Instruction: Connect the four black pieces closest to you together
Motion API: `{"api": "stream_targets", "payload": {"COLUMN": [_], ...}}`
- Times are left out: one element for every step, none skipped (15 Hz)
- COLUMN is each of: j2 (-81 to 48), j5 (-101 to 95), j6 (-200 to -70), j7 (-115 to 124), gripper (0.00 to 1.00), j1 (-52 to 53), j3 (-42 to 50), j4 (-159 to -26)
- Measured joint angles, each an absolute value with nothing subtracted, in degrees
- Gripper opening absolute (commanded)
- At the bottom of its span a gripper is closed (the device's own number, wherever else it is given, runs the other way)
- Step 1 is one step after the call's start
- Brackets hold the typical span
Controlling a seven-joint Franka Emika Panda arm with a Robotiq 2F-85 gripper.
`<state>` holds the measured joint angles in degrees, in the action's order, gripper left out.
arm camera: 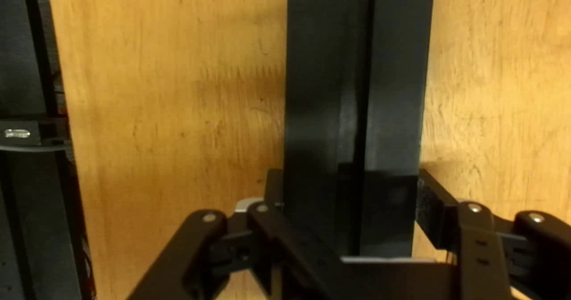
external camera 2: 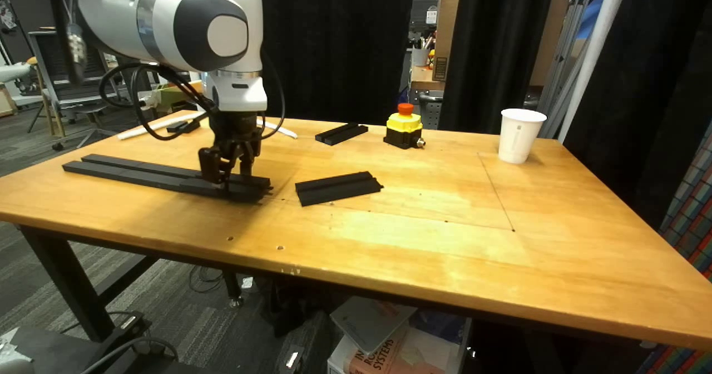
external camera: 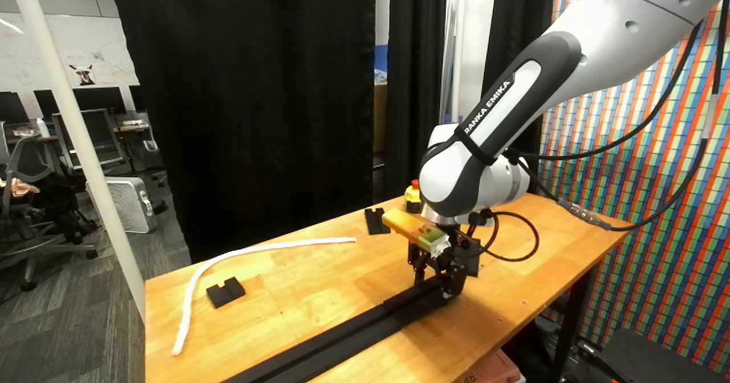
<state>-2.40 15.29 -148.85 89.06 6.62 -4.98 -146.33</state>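
Observation:
On the table a long black strip (external camera: 325,337) of flat grooved bars runs toward my gripper (external camera: 433,286); its body also shows in an exterior view (external camera 2: 125,177). At its end lies a black piece (arm camera: 397,90), lined up with it. A seam shows between the two; whether they are locked together I cannot tell. In the wrist view my gripper (arm camera: 350,193) has its fingers pressed against both long sides of that piece, shut on it. A separate shorter black piece (external camera 2: 336,187) lies a little beyond its tabbed end, mostly hidden behind the gripper in an exterior view (external camera: 473,264).
Two small black blocks (external camera: 225,292) (external camera: 376,222) lie toward the far side, beside a white curved strip (external camera: 279,246). A yellow and red stop button (external camera 2: 404,124) and a white cup (external camera 2: 518,137) stand farther along. The table edge (external camera 2: 356,282) runs close by.

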Motion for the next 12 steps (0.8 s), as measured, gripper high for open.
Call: {"api": "stream_targets", "payload": {"j2": [-2.4,-2.4,-2.4,-2.4,-2.4,-2.4,-2.4,-2.4,-2.4,-2.4,-2.4,-2.4], "j5": [15.3,15.3,15.3,15.3,15.4,15.6,15.9,16.3,16.6,17.0,17.4,17.7], "j6": [-148.8,-148.8,-148.8,-148.8,-148.8,-148.8,-148.8,-148.8,-148.8,-148.8,-148.8,-148.8], "j7": [89.0,89.0,88.9,88.8,88.8,88.7,88.6,88.5,88.4,88.2,87.9,87.8], "gripper": [0.46,0.46,0.46,0.46,0.46,0.46,0.46,0.46,0.46,0.46,0.46,0.46], "j1": [6.6,6.6,6.6,6.6,6.6,6.6,6.6,6.6,6.6,6.6,6.6,6.6], "j3": [-5.0,-5.0,-5.0,-5.0,-5.0,-5.0,-5.0,-5.1,-5.1,-5.1,-5.2,-5.3], "j4": [-146.4,-146.4,-146.4,-146.4,-146.4,-146.4,-146.4,-146.3,-146.3,-146.3,-146.2,-146.2]}}
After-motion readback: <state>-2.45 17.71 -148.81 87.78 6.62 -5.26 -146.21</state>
